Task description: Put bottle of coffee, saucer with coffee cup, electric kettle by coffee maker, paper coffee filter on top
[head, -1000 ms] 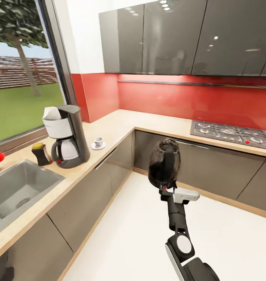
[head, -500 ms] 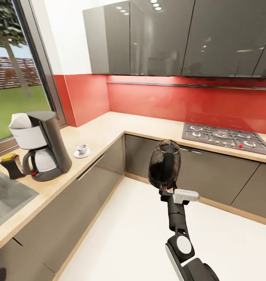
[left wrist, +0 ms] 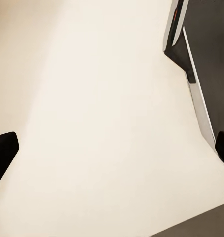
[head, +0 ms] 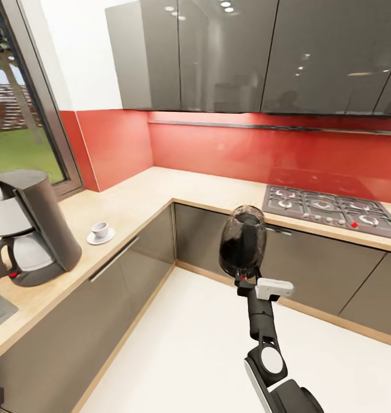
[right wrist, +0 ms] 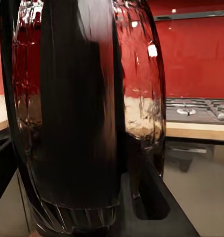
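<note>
1. Head view: the right gripper (head: 243,279) is held up over the white floor (head: 206,355) w/ the electric kettle (head: 243,241) sitting directly on top of it, upright, black handle facing the camera. The grip point is at the kettle's base/handle bottom; fingers are hidden behind it, so closed on the kettle as far as can be told.
2. Head view, cont.: the kitchen countertop (head: 161,195) runs in an L along the red backsplash (head: 264,155). The coffee maker (head: 26,229) stands at the far left edge of the frame, partly cut off, well apart from the kettle & gripper. The saucer (head: 100,236) lies on the counter just right of the coffee maker, w/ the coffee cup (head: 100,229) on it. The gas hob (head: 330,209) is on the back run of counter, beyond & right of the kettle. Grey upper cabinets (head: 247,57) above.
3. Left wrist view: the left gripper (left wrist: 112,148) shows as two dark fingertips (left wrist: 3,148) at opposite edges of the frame, spread wide, nothing between them but pale floor. A dark & white part of the robot's body (left wrist: 191,59) is nearby.
4. Right wrist view: the kettle (right wrist: 87,113) is right up against the lens, its dark glass reflecting the red wall; black handle strip down the middle. Hob & counter edge visible past it. The gripper's dark fingers show here on either side of the kettle.
</note>
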You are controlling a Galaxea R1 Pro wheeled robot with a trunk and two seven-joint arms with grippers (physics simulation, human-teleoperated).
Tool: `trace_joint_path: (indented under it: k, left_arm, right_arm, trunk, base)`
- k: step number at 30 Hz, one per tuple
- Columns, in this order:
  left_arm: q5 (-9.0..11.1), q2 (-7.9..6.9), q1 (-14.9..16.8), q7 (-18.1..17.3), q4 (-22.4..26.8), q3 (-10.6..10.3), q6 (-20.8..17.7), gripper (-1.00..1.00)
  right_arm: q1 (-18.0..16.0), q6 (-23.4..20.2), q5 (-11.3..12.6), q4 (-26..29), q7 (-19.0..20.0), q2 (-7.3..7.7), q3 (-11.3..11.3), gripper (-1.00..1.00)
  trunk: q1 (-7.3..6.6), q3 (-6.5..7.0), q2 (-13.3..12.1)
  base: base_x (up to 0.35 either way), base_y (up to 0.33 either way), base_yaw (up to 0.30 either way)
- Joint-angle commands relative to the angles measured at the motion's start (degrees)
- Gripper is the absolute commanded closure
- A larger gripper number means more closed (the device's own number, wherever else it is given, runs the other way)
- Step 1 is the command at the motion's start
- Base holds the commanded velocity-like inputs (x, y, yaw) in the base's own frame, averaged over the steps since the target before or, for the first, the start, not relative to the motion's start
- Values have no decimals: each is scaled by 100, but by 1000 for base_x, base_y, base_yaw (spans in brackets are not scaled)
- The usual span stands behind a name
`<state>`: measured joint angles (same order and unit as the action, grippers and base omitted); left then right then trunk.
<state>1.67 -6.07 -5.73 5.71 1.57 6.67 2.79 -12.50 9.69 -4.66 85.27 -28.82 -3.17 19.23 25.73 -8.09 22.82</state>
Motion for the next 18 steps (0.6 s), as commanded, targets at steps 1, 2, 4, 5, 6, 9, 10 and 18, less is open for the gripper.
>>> trace_joint_path:
  k: [1, 2, 4, 5, 6, 9, 10, 18]
  left_arm:
    - [17, 1, -1, 4, 10, 34, 11, -100]
    - [17, 1, -3, 5, 10, 35, 11, -100]
    - [17, 1, -3, 7, 10, 39, 11, -100]
    - [22, -3, -6, 8, 10, 42, 10, -100]
    - [24, -2, -4, 8, 10, 44, 9, -100]
    - [25, 0, -4, 9, 10, 45, 10, -100]
    - [25, 1, -3, 9, 10, 45, 10, -100]
    - [25, 1, -3, 8, 10, 45, 11, -100]
  right_arm:
    - [-7, -11, -79, 3, -45, 1, 10, 100]
    - [-7, -11, -79, 2, -45, 1, 10, 100]
    - [-7, -11, -79, 5, -45, 1, 10, 100]
    - [-7, -11, -79, 5, -45, 1, 10, 100]
    - [-7, -11, -79, 6, -45, 1, 10, 100]
    - [-7, -11, -79, 7, -45, 1, 10, 100]
    - [-7, -11, -79, 11, -45, 1, 10, 100]
    - [-7, -11, -79, 13, -45, 1, 15, 100]
  trunk:
    - [6, -9, 10]
    - [6, -9, 10]
    - [6, -9, 10]
    - [6, -9, 10]
    - [6, -9, 10]
    - [6, -9, 10]
    - [6, -9, 10]
    - [6, -9, 10]
  base:
    - [282, -206, 0]
    - [283, -204, 0]
    - [286, -194, 0]
    - [306, -142, 0]
    - [313, -123, 0]
    - [317, -110, 0]
    - [320, -104, 0]
    - [320, -103, 0]
